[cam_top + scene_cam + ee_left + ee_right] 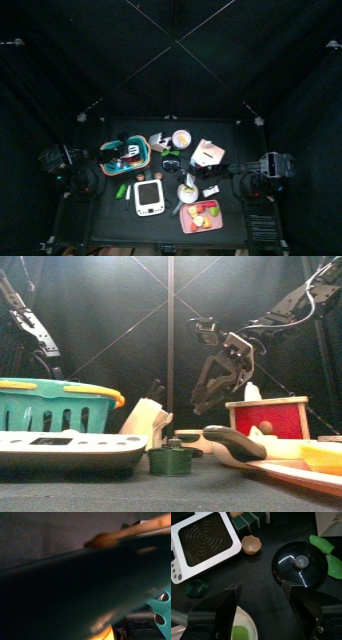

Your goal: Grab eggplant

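I cannot make out an eggplant for sure in any view. My right gripper (261,588) hangs open and empty above the table, over a black domed lid with a knob (300,562) and a small brown bowl (252,545). In the front view it (214,378) hangs well above the things, beside the red box (267,416). My left gripper is at the teal basket (124,154); in the left wrist view a dark thing close to the camera fills most of the picture, and one jaw shows at the lower right.
A white scale (204,541) lies at the table's front. Green vegetables (325,546) lie next to the lid. A dark green cup (170,461) stands at the front, and a pink tray (201,217) with food at the front right.
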